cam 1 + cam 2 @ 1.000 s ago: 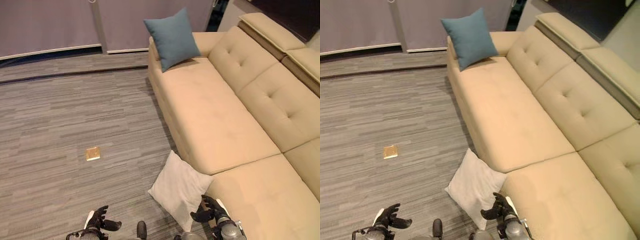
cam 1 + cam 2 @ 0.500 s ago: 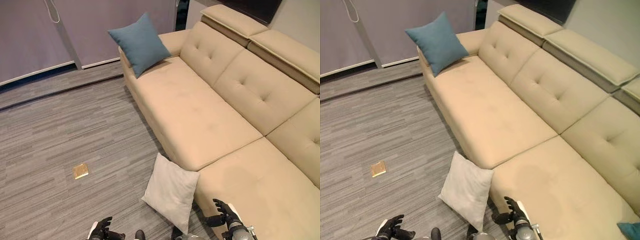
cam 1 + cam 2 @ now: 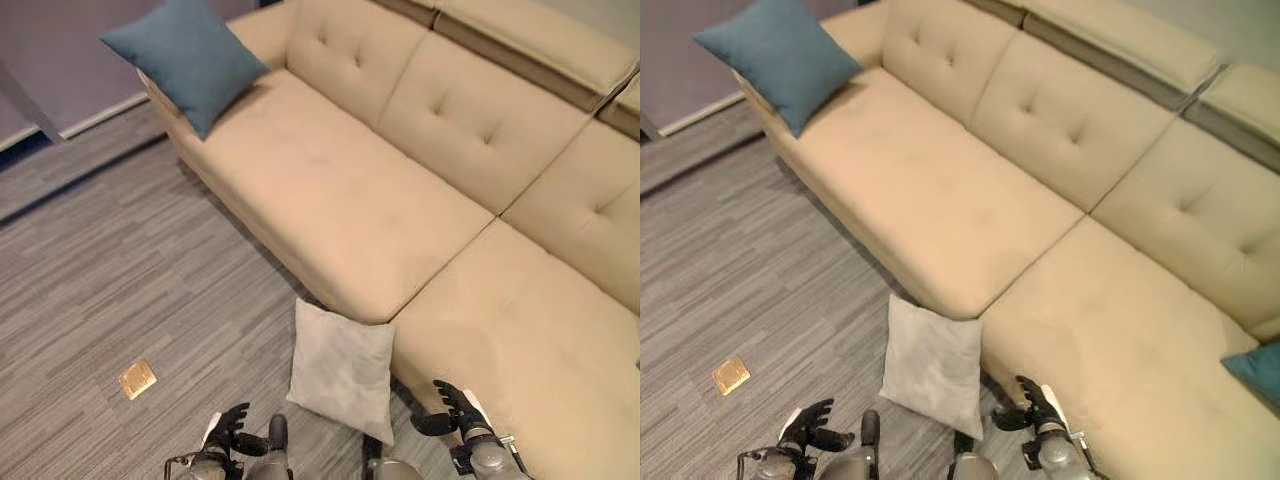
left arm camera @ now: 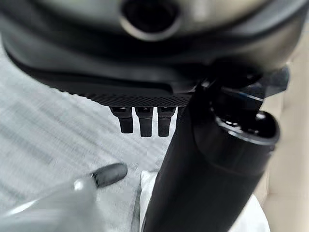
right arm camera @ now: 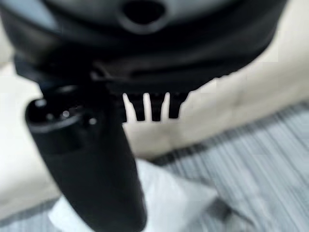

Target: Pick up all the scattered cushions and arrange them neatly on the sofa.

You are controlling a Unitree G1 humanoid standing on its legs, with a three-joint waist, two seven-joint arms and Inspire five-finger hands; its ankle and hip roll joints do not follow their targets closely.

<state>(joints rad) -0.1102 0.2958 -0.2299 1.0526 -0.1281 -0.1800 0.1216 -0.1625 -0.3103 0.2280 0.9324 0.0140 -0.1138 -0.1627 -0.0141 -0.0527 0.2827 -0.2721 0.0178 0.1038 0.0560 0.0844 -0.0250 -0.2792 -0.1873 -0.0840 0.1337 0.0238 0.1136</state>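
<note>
left eye view: whole picture has shifted vs 0.5 s ago, so the camera moved; the cushions sit in the same spots relative to the sofa.
grey cushion (image 3: 341, 367): on the floor (image 3: 120, 280), leaning against the sofa (image 3: 400, 200) front near the corner where the two seats meet. Roughly square, standing on its lower edge, face turned out toward the robot, top edge touching the seat front.
blue cushion (image 3: 185, 55): on the far end of the sofa, propped on one corner like a diamond against the armrest.
second blue cushion (image 3: 1258, 370): just a corner visible at the right edge, on the near seat.
left hand (image 3: 228, 440): well above the floor, left of the grey cushion, fingers loose and spread, holding nothing.
right hand (image 3: 455, 410): just right of the grey cushion, in front of the seat, fingers loose and spread, holding nothing, not touching the cushion.
floor plate (image 3: 137, 379): small brass square on the floor, well left of the grey cushion.
</note>
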